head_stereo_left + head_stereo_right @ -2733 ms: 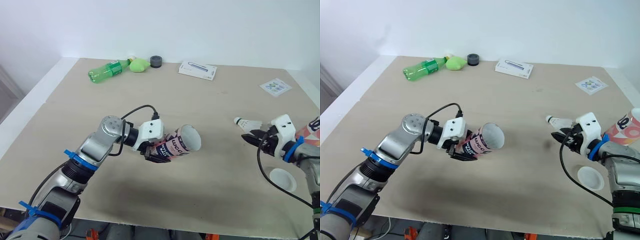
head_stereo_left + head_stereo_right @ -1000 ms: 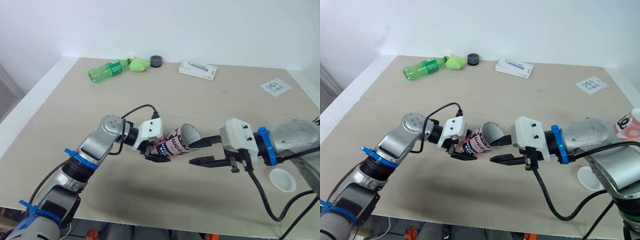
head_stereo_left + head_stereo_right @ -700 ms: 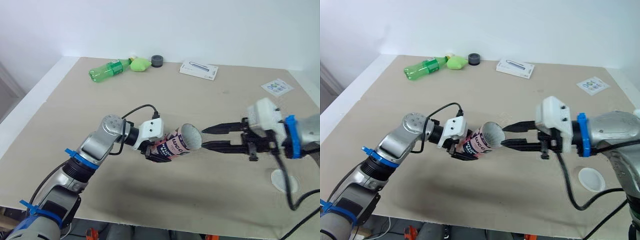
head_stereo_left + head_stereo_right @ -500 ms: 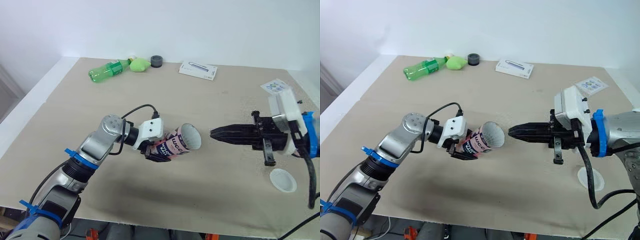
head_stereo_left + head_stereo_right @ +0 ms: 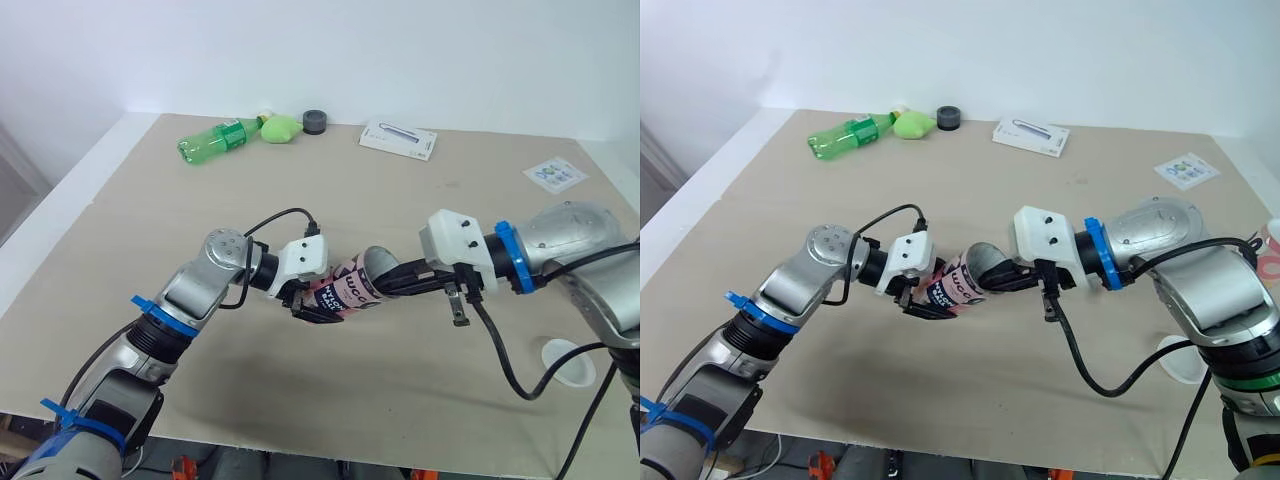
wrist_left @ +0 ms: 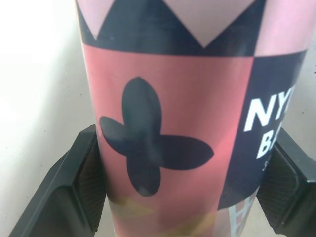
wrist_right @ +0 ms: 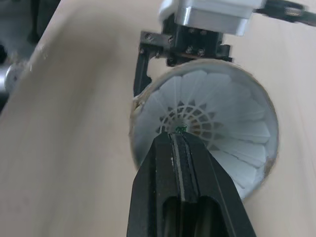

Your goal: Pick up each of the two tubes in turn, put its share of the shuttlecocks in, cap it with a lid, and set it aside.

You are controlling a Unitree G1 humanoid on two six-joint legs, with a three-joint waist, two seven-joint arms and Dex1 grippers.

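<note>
Head views, scene: At centre frame the left gripper clamps the pink-and-navy printed cardboard tube tilted, mouth end raised, above the beige table. The tube's open mouth faces the right of the picture.
Head views, right pincer: Reaching in from the right, the right gripper has its black fingers drawn together, with the tips at the tube's mouth. It carries nothing.
Head views, lid: A white round plastic lid lies at lower right, well apart from the tube, so capping is not yet done.
Head views, risk: With the tube held in the air by one arm, a hard shove from the other could likely swing the mouth out of line.
Left wrist view, left pincer: The tube's printed wall sits between two black pads, both pressed against it in a closed, firm-looking hold.
Left wrist view, risk: The wall is smooth and round, so a push along its length might slide it through the pads.
Right wrist view, right pincer: The fingers are closed with only a seam between them. Their tip touches the centre of a white feathered shuttlecock seated inside the tube's mouth.
Right wrist view, risk: An off-centre push could bend feathers or cock the shuttlecock so it jams. On pulling back, the tip might snag and drag it out again.
</note>
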